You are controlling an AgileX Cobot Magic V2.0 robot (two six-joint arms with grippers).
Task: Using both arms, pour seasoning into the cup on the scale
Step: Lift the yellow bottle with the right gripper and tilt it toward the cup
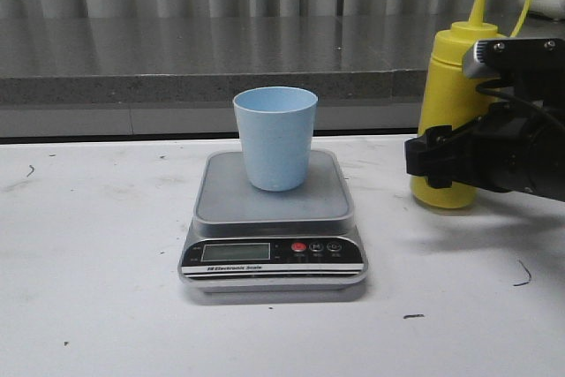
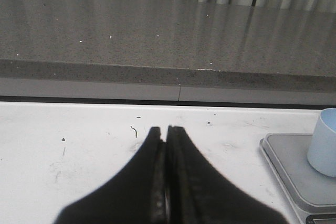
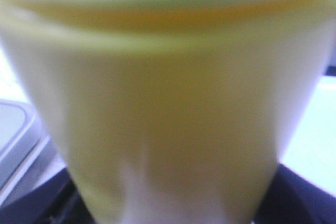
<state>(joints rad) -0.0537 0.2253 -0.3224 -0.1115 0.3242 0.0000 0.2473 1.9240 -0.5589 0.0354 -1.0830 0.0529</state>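
Right of the cup (image 1: pixel 275 137) on the scale (image 1: pixel 272 209), seasoning (image 1: pixel 452 112) clamped in right gripper (image 1: pixel 441 158); left gripper (image 2: pixel 167 145) closed, empty.

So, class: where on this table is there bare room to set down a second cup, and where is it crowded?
Bare table lies left of the scale, and in front of it toward the near edge. It is crowded on the right, where the right gripper is around the yellow bottle. The blue cup takes the scale's platform.

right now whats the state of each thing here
cup: upright on the scale platform
scale: flat on the table, display too dim to read
seasoning bottle: upright on the table, cap off, dangling on its strap
right gripper: around the bottle
left gripper: shut, holding nothing
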